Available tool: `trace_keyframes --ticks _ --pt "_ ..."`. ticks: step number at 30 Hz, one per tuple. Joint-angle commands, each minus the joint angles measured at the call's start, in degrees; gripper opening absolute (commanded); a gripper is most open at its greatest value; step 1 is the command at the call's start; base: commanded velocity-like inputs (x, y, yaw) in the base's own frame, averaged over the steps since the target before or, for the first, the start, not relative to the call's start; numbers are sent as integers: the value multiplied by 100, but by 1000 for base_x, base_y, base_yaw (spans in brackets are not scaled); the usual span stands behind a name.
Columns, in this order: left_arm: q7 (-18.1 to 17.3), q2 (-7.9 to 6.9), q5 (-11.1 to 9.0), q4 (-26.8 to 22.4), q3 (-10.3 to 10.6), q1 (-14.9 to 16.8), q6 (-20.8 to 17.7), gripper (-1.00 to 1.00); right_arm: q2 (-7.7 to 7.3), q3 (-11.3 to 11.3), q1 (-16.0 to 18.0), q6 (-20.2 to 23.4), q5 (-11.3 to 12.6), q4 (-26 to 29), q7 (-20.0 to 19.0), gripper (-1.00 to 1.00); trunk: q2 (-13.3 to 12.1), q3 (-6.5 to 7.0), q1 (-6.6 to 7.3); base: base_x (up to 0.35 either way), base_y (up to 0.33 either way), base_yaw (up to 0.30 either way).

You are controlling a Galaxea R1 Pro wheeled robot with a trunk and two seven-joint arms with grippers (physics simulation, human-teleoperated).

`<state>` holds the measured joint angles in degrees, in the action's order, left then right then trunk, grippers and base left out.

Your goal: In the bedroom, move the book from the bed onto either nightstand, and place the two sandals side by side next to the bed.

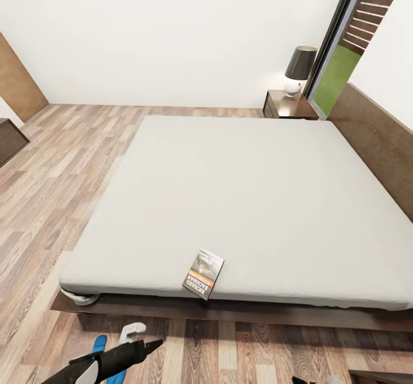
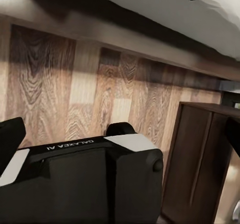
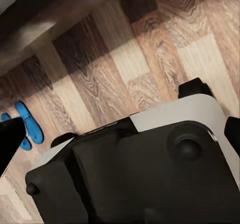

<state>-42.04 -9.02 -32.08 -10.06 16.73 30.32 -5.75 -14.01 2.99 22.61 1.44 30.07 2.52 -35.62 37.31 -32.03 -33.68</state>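
At the near edge of the bed (image 1: pixel 241 195), the book (image 1: pixel 203 273) lies flat on the mattress with one corner reaching slightly over that edge. A nudge or a pinch on that corner could tip it to the floor (image 1: pixel 46 212). The left claw (image 1: pixel 150 345) hangs low above the floor in front of the bed frame; whether it is released or clenched cannot be told, and the same applies to the right claw. The sandals (image 3: pixel 24 125) lie on the floor beside the robot's base, so rolling forward risks pushing them apart or under the bed. The nightstand (image 1: pixel 285 106) at the far corner carries a lamp (image 1: pixel 298 70), leaving limited room for the book.
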Motion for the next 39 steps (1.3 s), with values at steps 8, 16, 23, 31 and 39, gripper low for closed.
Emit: trace_keyframes --ticks 8,16,23,31,39 --pt "-19 -4 -65 171 18 1 113 100 1200 13 1 73 -4 1157 -16 100 5 -5 -1 0 0 0" --pt "-31 4 -77 178 22 2 126 100 1767 2 6 72 6 1346 -44 100 5 -5 -1 0 0 0" --pt "-32 18 -86 181 28 1 127 100 1986 0 13 89 14 1851 -56 100 5 -5 -1 0 0 0" --pt "-30 23 -95 189 27 1 125 100 2095 -8 15 109 266 2250 -60 100 5 -5 -1 0 0 0" --pt "-52 23 -101 196 28 1 119 100 2144 -29 15 123 506 2324 -107 100 5 -5 -1 0 0 0"
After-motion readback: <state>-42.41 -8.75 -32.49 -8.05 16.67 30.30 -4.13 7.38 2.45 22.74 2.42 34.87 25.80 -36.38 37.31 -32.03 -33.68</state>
